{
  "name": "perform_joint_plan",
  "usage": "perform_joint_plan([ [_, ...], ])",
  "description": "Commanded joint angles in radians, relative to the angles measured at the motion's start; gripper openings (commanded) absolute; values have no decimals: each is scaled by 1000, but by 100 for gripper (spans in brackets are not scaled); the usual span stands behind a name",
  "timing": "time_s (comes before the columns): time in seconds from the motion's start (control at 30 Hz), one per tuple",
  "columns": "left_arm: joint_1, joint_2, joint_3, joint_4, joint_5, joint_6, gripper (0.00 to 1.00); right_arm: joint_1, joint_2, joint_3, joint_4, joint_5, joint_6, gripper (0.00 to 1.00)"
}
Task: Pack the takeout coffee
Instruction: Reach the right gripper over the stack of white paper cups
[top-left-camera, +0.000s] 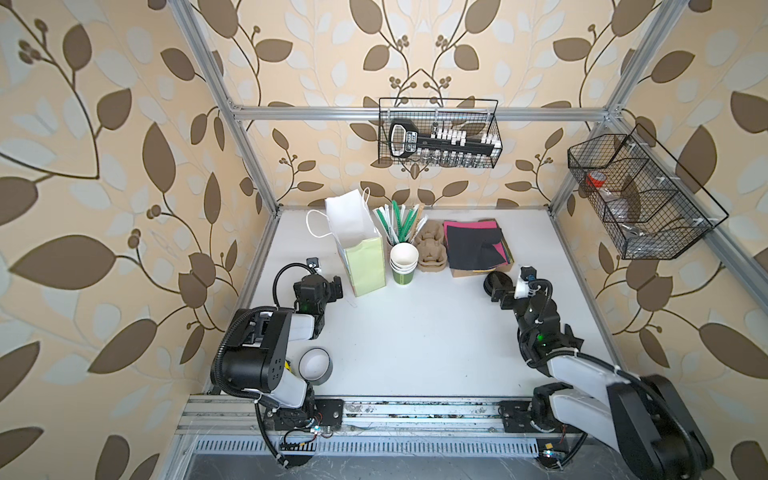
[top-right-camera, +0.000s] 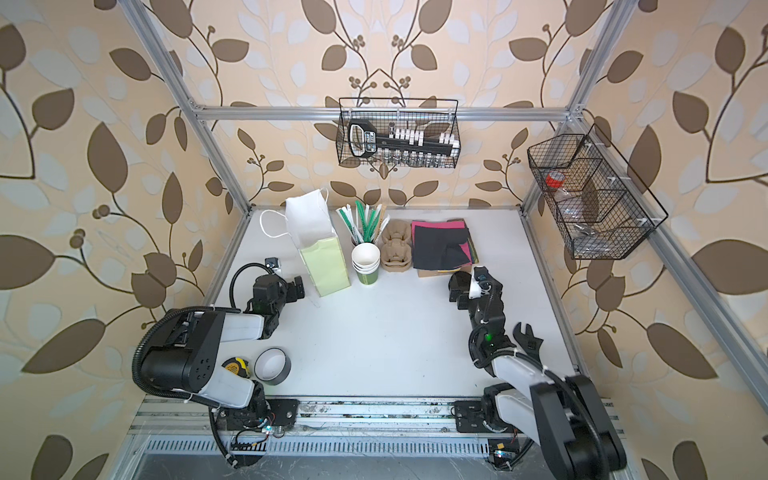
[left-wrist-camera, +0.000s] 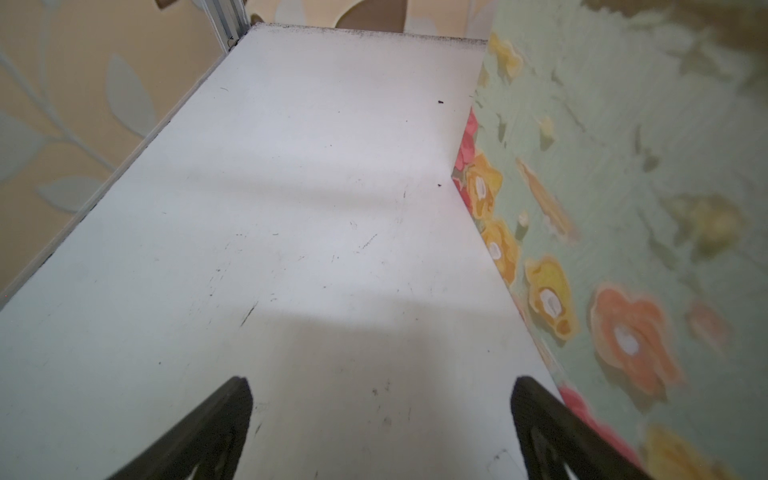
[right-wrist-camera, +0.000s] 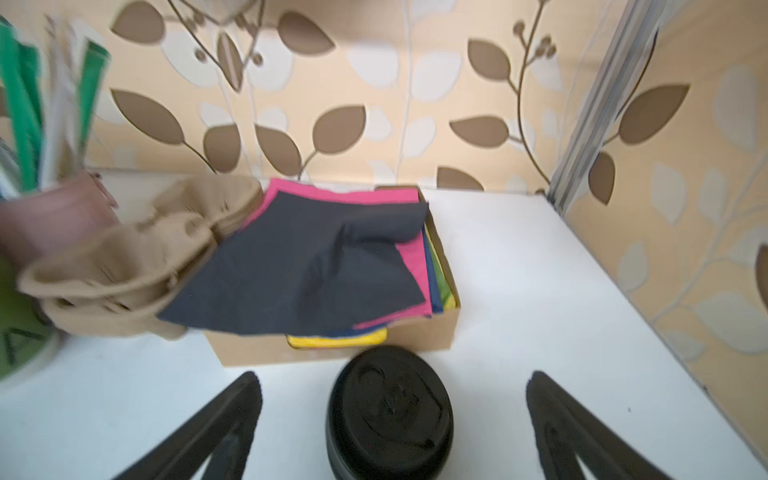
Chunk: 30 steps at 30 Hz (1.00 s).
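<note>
top views: high, looking down, both show whole table (top-left-camera: 415, 332) | wrist views: low, close, facing back wall (right-wrist-camera: 374, 104)

Robot lab cell, aluminium frame (top-left-camera: 316, 112), leaf-wallpaper panels (top-left-camera: 104, 124), white tabletop (top-left-camera: 415, 332), left arm (top-left-camera: 257, 353) and right arm (top-left-camera: 582, 370) mounted near, wire basket (top-left-camera: 386, 124) hung far

The tape measure (top-left-camera: 288, 366) is almost wholly hidden behind the left arm (top-left-camera: 257, 353) in a top view. In the right wrist view, what lies beneath the black lid (right-wrist-camera: 388, 401) is cut off by the edge, and the straws (right-wrist-camera: 25, 112) are blurred.
</note>
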<state>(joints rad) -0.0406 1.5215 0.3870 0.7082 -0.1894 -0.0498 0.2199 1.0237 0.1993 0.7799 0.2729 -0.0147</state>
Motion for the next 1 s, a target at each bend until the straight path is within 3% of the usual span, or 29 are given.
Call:
perform_joint_plan([
  [0.0,-8,-33,-12,48,2,22,99,77,-191,75,-202,90,27,100],
  [0.13,-9,-151,71,-169,-7,17,99,85,-353,133,-380,102,534,100],
  [0.2,-12,-222,99,-253,17,26,99,51,-361,168,-414,5,620,100],
  [0.27,-19,-327,114,-337,-15,-105,99,41,-302,269,-489,-124,604,100],
  [0.33,-18,-419,171,-481,-35,-223,99,91,-234,379,-598,-98,585,100],
  [0.43,-19,-507,284,-704,13,-283,99,188,-143,523,-716,-86,500,100],
  [0.53,-20,-578,395,-980,-50,-451,99,300,-23,692,-880,-8,438,100],
  [0.63,-73,-685,391,-1011,-101,-524,99,360,139,878,-1057,-16,416,99],
  [0.73,-116,-831,351,-1140,-217,-781,99,379,310,1063,-1221,-59,408,93],
  [0.8,-145,-852,373,-1174,-173,-709,99,389,411,1168,-1305,-76,397,91],
  [0.9,-185,-804,453,-1226,-18,-588,99,408,554,1302,-1398,-104,381,86],
  [0.97,-186,-754,509,-1314,16,-548,99,423,636,1371,-1431,-98,374,84],
])
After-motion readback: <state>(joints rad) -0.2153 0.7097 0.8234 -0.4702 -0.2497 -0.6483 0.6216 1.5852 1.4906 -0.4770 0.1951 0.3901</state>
